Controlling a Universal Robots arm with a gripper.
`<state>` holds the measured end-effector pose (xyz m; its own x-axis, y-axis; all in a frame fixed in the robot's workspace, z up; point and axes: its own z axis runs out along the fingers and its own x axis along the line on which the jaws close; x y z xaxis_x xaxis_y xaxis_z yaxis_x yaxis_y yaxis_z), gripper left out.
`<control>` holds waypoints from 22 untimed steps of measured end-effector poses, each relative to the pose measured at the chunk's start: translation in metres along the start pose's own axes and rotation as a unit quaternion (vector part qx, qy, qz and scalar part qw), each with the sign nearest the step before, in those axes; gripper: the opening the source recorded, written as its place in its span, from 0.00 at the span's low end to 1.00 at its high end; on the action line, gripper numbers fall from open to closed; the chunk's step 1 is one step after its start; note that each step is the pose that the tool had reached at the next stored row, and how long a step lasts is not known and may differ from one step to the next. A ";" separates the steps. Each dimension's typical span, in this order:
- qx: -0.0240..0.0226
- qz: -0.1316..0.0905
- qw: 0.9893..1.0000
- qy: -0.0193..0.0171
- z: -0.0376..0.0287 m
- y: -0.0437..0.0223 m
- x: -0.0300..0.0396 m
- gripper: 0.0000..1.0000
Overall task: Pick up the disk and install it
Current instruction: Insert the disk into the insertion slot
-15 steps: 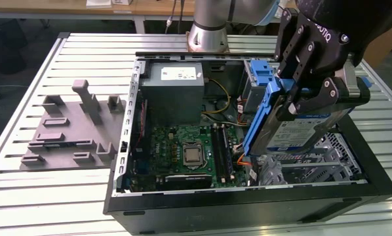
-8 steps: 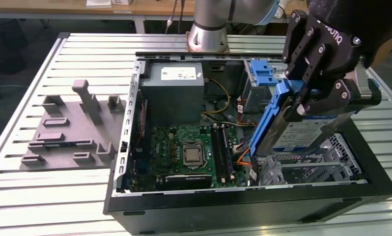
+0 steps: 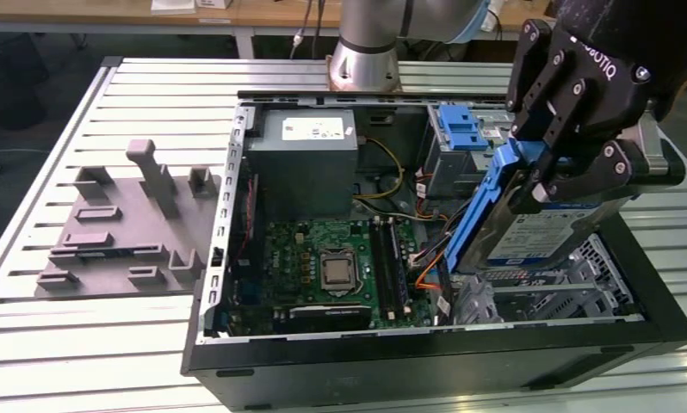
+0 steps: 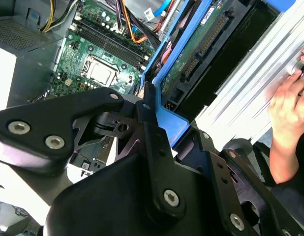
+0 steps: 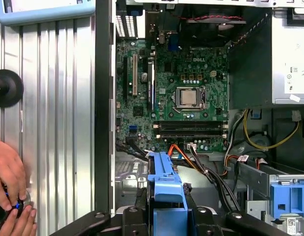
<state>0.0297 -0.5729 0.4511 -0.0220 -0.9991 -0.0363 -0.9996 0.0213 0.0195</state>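
Blue plastic framing the disk (image 3: 533,237) is clamped in the black hand (image 3: 550,183), which holds it steeply tilted above the metal drive cage (image 3: 562,292) at the corner of the open computer case (image 3: 436,357) on the exterior view's right, seemingly to line it up for its bay.

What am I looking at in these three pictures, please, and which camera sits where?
It is one robot arm working over an open computer case lying on a slatted metal table. The exterior view looks from off the arm; both wrist views ride on the arm. Its black gripper is shut on the disk, a silver drive in a blue frame, held tilted above the case's inside. A grey fixture lies beside the case. A person's hand is at the table.
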 end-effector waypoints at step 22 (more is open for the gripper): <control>-0.001 0.000 1.000 0.000 0.0017 -0.0276 -0.0005 0.36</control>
<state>0.0572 -0.5729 0.4489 -0.0219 -0.9991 -0.0363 -0.9996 0.0212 0.0208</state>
